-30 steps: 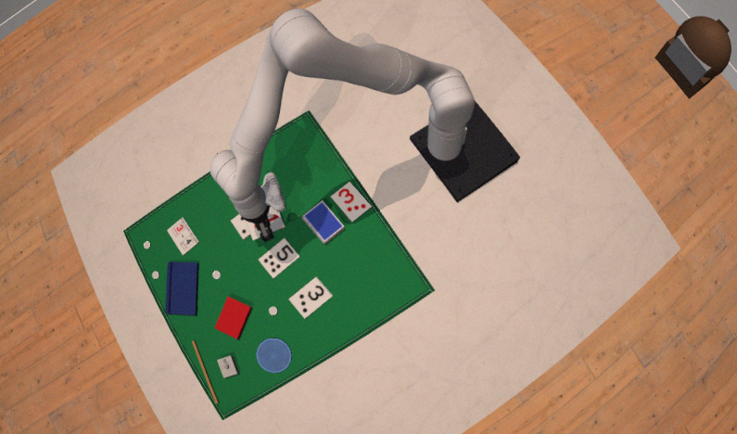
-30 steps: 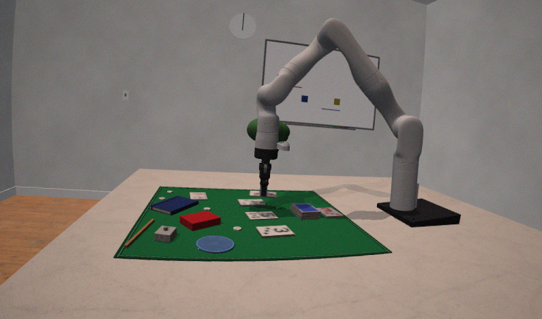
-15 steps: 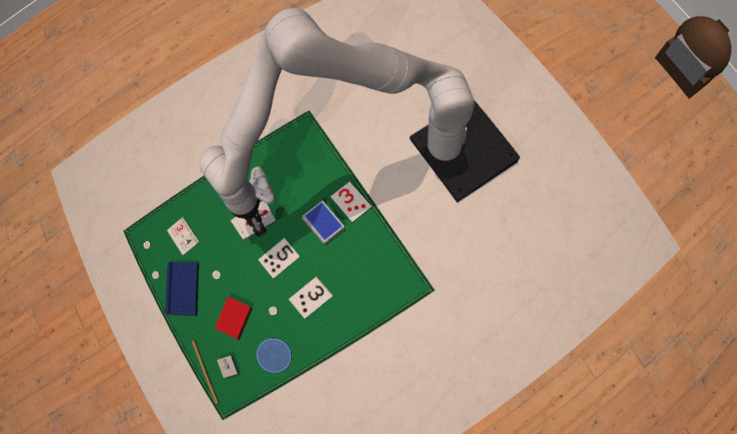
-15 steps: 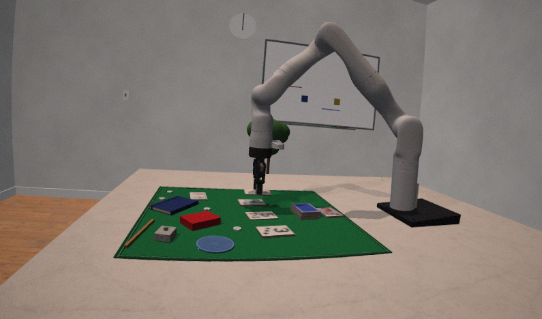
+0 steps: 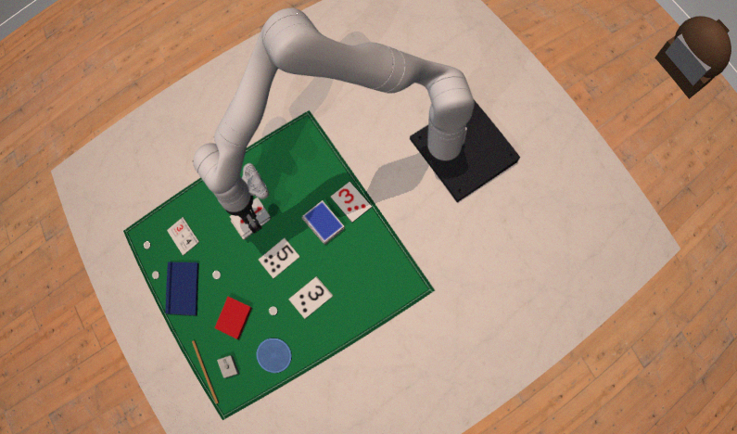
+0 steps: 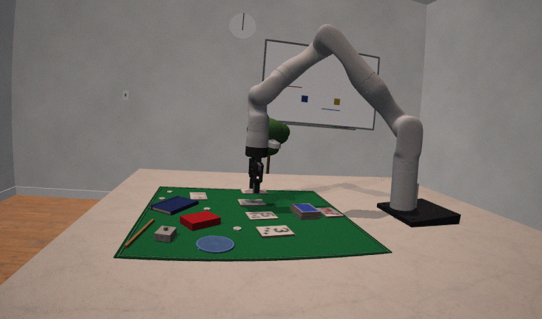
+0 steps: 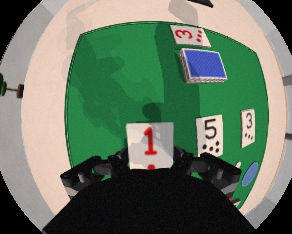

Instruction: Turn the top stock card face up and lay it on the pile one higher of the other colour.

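My gripper (image 5: pixel 252 222) (image 6: pixel 255 190) (image 7: pixel 150 153) is shut on a face-up red 1 card (image 5: pixel 261 212) (image 6: pixel 245 191) (image 7: pixel 139 134), held level above the mat. Below it, a pile card (image 5: pixel 243 232) (image 6: pixel 251 202) is mostly covered in the top view and hidden in the wrist view; its number is not readable. The black 5 card (image 5: pixel 279 258) (image 6: pixel 261 215) (image 7: pixel 210 135) and black 3 card (image 5: pixel 311 297) (image 6: pixel 275 231) (image 7: pixel 248 127) lie face up. The blue-backed stock (image 5: pixel 323 221) (image 6: pixel 305 208) (image 7: pixel 205 65) lies beside the red 3 card (image 5: pixel 349 199) (image 6: pixel 330 212) (image 7: pixel 190 36).
The green mat (image 5: pixel 370 270) also bears a small printed card (image 5: pixel 183 236), a dark blue book (image 5: pixel 182 288), a red box (image 5: pixel 233 317), a grey block (image 5: pixel 226 366), a blue disc (image 5: pixel 273 355), a thin stick (image 5: pixel 204 372) and several white chips.
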Controlling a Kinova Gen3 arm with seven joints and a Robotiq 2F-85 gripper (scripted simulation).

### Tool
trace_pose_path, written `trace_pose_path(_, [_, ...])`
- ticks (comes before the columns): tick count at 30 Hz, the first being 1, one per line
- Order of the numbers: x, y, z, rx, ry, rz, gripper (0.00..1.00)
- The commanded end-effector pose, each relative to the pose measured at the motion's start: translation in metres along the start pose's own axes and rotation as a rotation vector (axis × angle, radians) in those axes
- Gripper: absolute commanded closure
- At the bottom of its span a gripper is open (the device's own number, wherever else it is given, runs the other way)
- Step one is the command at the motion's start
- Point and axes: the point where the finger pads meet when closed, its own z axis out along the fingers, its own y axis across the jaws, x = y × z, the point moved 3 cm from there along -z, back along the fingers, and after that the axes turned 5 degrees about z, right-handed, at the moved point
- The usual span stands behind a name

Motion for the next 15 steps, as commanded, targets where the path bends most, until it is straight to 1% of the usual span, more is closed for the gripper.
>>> trace_pose_path(1, [-0.0017,-0.0024,-0.0003,0.0,-0.001,-0.005,0.28])
trace_pose_path(15, [-0.005,-0.0063,-0.0004,0.0,-0.002,-0.032,0.28])
